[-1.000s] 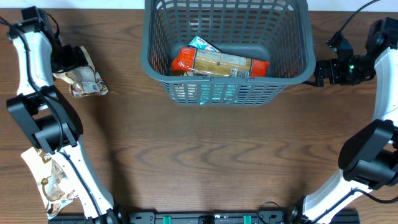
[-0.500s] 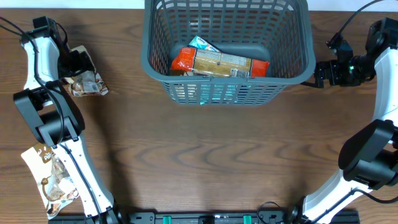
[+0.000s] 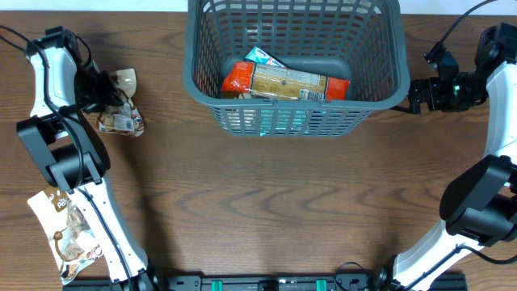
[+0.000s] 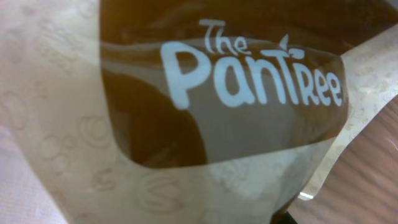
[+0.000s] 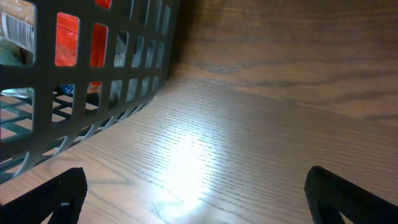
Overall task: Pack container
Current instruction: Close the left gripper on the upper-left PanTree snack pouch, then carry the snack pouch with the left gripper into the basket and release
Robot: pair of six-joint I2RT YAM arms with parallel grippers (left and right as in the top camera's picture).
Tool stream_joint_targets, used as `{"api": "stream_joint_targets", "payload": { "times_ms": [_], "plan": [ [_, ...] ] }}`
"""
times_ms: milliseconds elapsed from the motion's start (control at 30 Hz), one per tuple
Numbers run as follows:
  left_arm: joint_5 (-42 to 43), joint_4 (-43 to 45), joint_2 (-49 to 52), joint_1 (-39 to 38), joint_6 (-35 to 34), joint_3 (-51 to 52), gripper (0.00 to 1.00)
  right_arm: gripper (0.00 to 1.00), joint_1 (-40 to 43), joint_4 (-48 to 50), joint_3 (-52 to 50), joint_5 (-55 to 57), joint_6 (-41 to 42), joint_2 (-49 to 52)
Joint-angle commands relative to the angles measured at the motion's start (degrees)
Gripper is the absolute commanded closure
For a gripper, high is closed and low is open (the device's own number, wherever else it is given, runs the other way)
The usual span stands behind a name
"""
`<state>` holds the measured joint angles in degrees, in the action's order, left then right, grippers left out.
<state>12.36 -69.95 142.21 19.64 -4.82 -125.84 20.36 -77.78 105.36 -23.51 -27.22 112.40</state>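
Table [image 3: 266,202]: dark brown wood, long wavy grain running side to side. The right wrist view shows a pale patch of glare on it.

Container [image 3: 323,121]: stands flat on the wood at the far edge, centre. Its base meets the boards in the right wrist view.

Tan snack packet [image 3: 119,105]: far left, well apart from the container. Crumpled, upper end raised. Cannot tell how much of it rests on the wood. It fills the left wrist view, with bare grain showing only at the lower corners.

White snack packet [image 3: 65,234]: lies flat at the near left corner, partly under the left arm.
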Motion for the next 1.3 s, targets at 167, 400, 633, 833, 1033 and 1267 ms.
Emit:
{"api": "stream_joint_targets", "payload": {
  "times_ms": [167, 400, 633, 833, 1033, 1267],
  "plan": [
    [1.6, -0.87, -23.65, -3.45, 6.62, -0.39, 0.94, 0.01, -0.2, 0.22, -0.17, -0.66, 0.17, -0.48],
    [1.6, 1.73, -42.05, -11.43, 21.59, -0.42, 0.94, 0.01, -0.2, 0.2, -0.17, -0.72, 0.17, -0.48],
    [1.62, 6.14, -50.47, -26.27, 36.89, -0.39, 0.94, 0.01, -0.2, 0.0, -0.15, -0.72, 0.17, -0.5],
    [1.79, 6.62, -48.61, -38.53, 53.37, -0.39, 0.94, 0.01, 0.31, 0.15, -0.15, -0.68, 0.17, -0.52],
    [1.79, 8.02, -43.21, -45.68, 63.01, -0.39, 0.94, 0.01, 1.18, 0.15, -0.15, -0.68, 0.2, -0.52],
    [1.79, 15.21, -35.08, -48.22, 64.78, -0.39, 0.94, 0.01, 1.38, 0.2, -0.15, -0.68, 0.17, -0.52]
  ]
}}
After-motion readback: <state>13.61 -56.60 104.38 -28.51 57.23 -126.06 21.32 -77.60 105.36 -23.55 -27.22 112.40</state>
